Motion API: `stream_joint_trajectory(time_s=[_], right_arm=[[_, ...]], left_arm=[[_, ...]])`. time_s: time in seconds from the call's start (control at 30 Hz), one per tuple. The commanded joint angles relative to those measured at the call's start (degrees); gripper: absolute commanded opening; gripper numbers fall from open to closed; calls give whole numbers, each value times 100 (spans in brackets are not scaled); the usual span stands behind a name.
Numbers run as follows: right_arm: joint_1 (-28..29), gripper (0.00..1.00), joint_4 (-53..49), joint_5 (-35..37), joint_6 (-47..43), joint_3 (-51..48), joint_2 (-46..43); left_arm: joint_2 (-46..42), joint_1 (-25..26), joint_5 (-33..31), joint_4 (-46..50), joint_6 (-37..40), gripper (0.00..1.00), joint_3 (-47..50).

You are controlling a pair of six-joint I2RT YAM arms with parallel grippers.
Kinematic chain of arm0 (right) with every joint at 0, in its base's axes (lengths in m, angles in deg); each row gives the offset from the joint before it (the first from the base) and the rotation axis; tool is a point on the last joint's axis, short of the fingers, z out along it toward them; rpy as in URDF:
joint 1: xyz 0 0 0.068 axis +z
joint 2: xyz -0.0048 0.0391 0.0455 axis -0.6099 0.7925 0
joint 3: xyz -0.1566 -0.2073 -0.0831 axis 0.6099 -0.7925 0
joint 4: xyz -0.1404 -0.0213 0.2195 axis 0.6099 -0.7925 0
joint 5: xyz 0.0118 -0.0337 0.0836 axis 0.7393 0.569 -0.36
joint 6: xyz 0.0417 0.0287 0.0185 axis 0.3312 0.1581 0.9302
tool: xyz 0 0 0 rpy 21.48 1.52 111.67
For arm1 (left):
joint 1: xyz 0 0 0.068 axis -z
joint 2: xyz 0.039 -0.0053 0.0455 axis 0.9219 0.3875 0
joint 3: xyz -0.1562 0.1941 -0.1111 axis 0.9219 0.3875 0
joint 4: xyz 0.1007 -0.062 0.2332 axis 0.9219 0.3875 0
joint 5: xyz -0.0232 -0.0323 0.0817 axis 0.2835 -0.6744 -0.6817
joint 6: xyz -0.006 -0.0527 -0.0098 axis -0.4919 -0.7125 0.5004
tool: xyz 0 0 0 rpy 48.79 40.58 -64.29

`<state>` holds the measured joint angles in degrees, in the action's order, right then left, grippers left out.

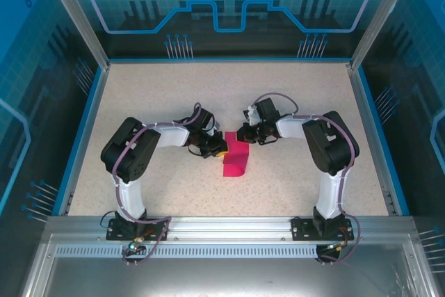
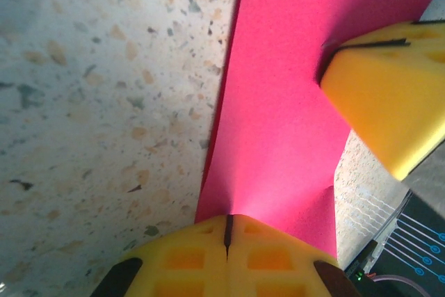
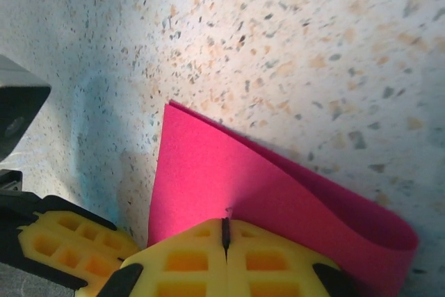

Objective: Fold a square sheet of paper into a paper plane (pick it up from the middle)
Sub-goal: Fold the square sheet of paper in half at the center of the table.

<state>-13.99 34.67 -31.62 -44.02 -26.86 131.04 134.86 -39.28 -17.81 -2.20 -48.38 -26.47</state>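
Note:
The square sheet of paper [image 1: 235, 161] is magenta-pink and hangs bent over on itself at the middle of the speckled table, its near end curled round. My left gripper [image 1: 217, 148] is shut on its left edge, and my right gripper [image 1: 240, 134] is shut on its far edge. In the left wrist view my yellow jaws [image 2: 228, 218] pinch the paper [image 2: 278, 102], with the right gripper's yellow fingers [image 2: 389, 88] clamped on it further along. In the right wrist view my jaws [image 3: 224, 223] pinch the sheet [image 3: 222, 172], which loops over at the right; the left gripper's fingers [image 3: 69, 248] sit beside them.
The tabletop [image 1: 292, 88] has a blue raised border [image 1: 83, 123] on the left, far and right sides. Aluminium posts [image 1: 73, 12] rise at the far corners. A metal rail [image 1: 229, 226] with both arm bases runs along the near edge.

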Motion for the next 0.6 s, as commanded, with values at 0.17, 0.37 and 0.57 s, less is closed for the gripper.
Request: stream_joint_trajectory(time_s=[0.17, 0.37, 0.57], right_arm=[[-960, 0, -141, 374, -110, 252, 185], [-922, 0, -356, 420, -88, 215, -603], [-347, 0, -524, 403, 251, -442, -1358]], left_arm=[[754, 114, -1118, 1394, -161, 0, 688], [753, 116, -1120, 1374, -124, 0, 653], [718, 115, -1163, 1351, 16, 0, 535]])
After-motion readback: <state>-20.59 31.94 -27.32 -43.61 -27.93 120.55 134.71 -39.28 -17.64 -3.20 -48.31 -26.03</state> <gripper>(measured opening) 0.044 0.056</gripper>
